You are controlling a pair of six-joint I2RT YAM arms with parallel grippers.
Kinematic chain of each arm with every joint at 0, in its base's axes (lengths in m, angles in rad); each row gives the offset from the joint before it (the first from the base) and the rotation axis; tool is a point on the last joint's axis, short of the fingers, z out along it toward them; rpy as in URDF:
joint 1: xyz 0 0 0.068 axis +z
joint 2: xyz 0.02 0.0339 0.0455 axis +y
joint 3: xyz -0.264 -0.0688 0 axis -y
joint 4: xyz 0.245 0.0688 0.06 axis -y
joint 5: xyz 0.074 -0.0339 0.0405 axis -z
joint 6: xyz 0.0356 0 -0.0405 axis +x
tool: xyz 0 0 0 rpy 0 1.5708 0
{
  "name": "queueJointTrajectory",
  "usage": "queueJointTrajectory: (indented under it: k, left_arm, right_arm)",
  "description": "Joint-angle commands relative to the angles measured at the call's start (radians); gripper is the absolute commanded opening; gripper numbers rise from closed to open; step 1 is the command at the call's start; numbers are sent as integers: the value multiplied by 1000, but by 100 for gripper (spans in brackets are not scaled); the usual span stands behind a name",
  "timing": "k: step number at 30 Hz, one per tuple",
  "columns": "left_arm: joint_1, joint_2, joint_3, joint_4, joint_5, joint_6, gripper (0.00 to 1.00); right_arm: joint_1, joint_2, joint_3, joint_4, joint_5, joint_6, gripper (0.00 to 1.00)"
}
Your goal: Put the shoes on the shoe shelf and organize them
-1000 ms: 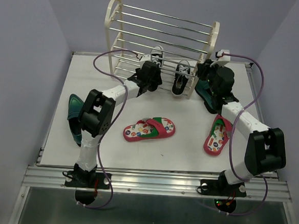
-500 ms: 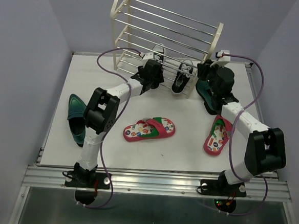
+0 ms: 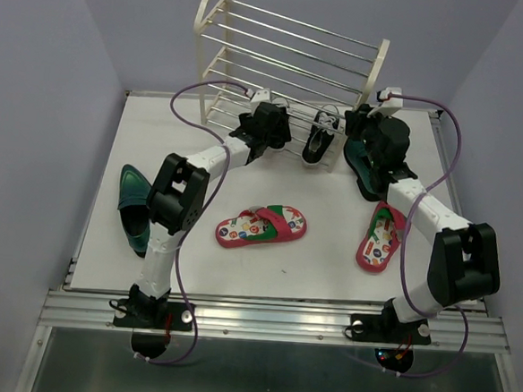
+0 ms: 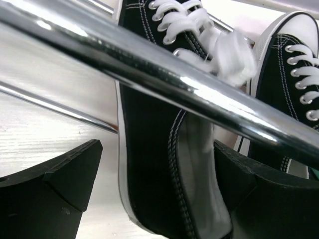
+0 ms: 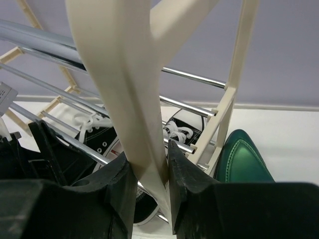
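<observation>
Chrome rod point(image 4: 149, 69) crosses before black sneaker point(image 4: 154, 149); left hand point(image 4: 154, 191) spread around sneaker; right hand point(image 5: 149, 186) pinching shelf side panel point(image 5: 119, 74).

Cream-white shoe shelf point(image 5: 119, 74), black-and-white sneakers point(image 4: 149, 164), red dotted flip-flops point(image 3: 261, 225), teal-green dress shoes point(image 3: 132, 207)

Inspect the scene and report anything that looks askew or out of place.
The shoe shelf sits askew: its rods slant down to the right while the table's back edge runs level. The right end effector is clamped on its cream side panel. Whether it is tipped or twisted, I cannot tell.
</observation>
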Motion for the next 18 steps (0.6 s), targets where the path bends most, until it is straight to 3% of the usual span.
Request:
queueJointTrajectory:
  k: [1, 10, 18]
  left_arm:
    - [6, -9, 69, 106, -31, 14, 99]
    - [8, -46, 38, 104, 15, 29, 99]
    - [8, -124, -68, 81, 137, 141, 99]
  right_arm:
    - [33, 1, -23, -42, -121, 128, 3]
    - [33, -1, -21, -52, -112, 133, 3]
    - [33, -1, -13, -72, -94, 125, 3]
